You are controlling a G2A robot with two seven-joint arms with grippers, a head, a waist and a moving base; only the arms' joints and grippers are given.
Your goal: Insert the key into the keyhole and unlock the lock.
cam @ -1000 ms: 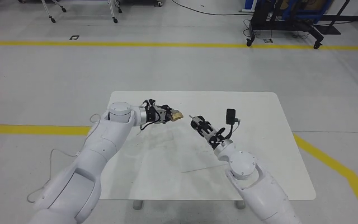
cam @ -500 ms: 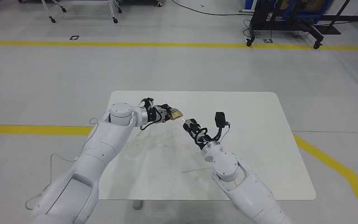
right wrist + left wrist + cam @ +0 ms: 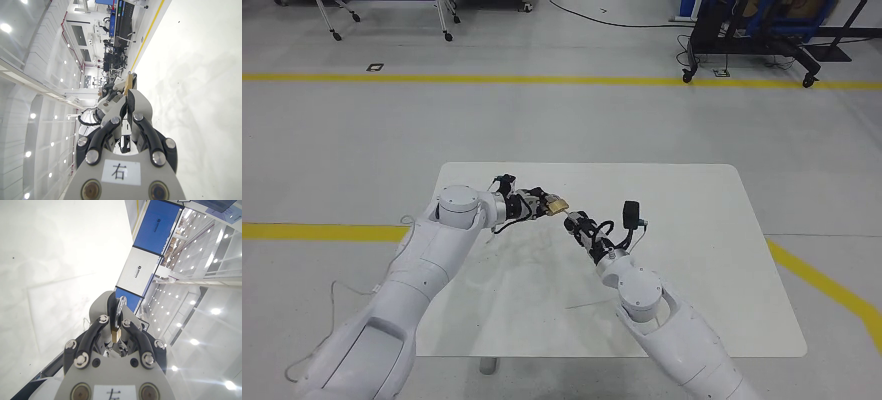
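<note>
My left gripper [image 3: 545, 204] is shut on a small brass padlock [image 3: 557, 206] held above the middle of the white table [image 3: 692, 300]. In the left wrist view the padlock [image 3: 115, 334] sits between the black pads, its silver shackle [image 3: 120, 306] pointing outward. My right gripper [image 3: 570, 219] is shut, its tip right against the padlock from the right. The right wrist view shows its pads [image 3: 130, 108] pressed together and the padlock [image 3: 128, 84] edge-on just past them. The key is hidden between those pads.
The tabletop under both arms is bare white with faint scuffs. Its far edge [image 3: 587, 165] lies a short way behind the grippers. Wheeled racks [image 3: 752, 45] stand on the floor far beyond the table.
My right gripper has moved left across the table until its tip meets the padlock. The left gripper with the padlock has stayed almost still.
</note>
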